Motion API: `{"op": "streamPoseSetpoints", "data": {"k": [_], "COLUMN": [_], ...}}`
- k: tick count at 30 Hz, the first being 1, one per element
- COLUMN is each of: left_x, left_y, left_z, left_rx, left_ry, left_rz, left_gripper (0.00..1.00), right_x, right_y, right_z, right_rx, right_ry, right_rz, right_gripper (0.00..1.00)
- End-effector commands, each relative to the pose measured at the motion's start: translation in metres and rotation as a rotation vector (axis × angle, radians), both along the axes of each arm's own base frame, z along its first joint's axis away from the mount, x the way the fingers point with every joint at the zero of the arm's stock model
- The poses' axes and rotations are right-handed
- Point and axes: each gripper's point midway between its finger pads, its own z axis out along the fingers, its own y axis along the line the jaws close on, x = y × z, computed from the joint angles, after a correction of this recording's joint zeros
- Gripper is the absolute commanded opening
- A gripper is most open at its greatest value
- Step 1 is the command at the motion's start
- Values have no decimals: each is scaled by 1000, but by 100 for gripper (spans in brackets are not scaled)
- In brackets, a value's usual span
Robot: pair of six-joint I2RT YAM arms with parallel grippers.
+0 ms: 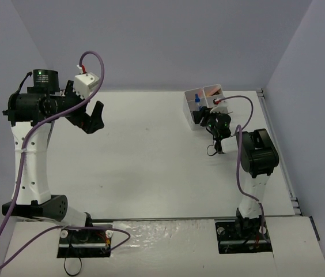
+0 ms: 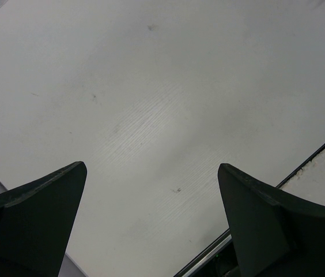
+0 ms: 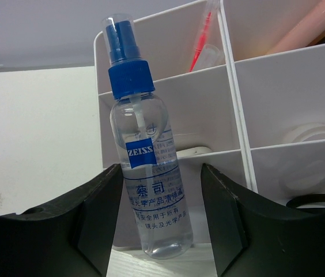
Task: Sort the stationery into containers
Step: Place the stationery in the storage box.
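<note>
The white organiser box (image 1: 200, 103) stands at the back right and fills the right wrist view (image 3: 231, 92). A clear spray bottle with a blue cap (image 3: 148, 173) stands slightly tilted at its near left compartment; its cap shows in the top view (image 1: 197, 100). My right gripper (image 3: 159, 173) is open around the bottle's lower half, the left finger close to it and the right finger apart. A pink pen (image 3: 200, 43), a peach highlighter (image 3: 309, 29) and a white tape ring (image 3: 309, 135) lie in other compartments. My left gripper (image 1: 93, 118) is open, empty and raised at the far left.
A black ring (image 3: 318, 202) shows in the near right compartment. The left wrist view shows only bare white table (image 2: 162, 104) and its dark front edge (image 2: 312, 156). The table's right edge rail (image 1: 278, 150) runs close to the right arm.
</note>
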Motion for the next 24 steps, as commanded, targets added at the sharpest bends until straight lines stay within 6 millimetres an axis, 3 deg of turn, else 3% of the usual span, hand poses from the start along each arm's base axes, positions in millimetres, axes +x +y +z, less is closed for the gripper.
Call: {"op": "streamPoseSetpoints", "data": {"k": [1,13,16,20,24], "left_x": [-30,-28,-26,-26,-25], "left_y": [0,1,3,3,5], "left_z": [-3,-2,-2,-1,-1], "left_rx": [-14,0,8,7,14], "left_ry": [80,64,60,58,55], "left_rz": [-13,-15,-8,-10,-2], "left_gripper": [97,97,97,97,97], "right_x": [7,10,8,20,32], "right_y": [-3,-4,-2,-2,0], "right_z": [98,108,117,133,122], "right_rx": [-31,-121,-133,-181,-260], "right_ry": [-265,-247,-261,-257,-168], "right_rz": [-15,1,18,20,51], "right_gripper": [54,59,62,66,67]}}
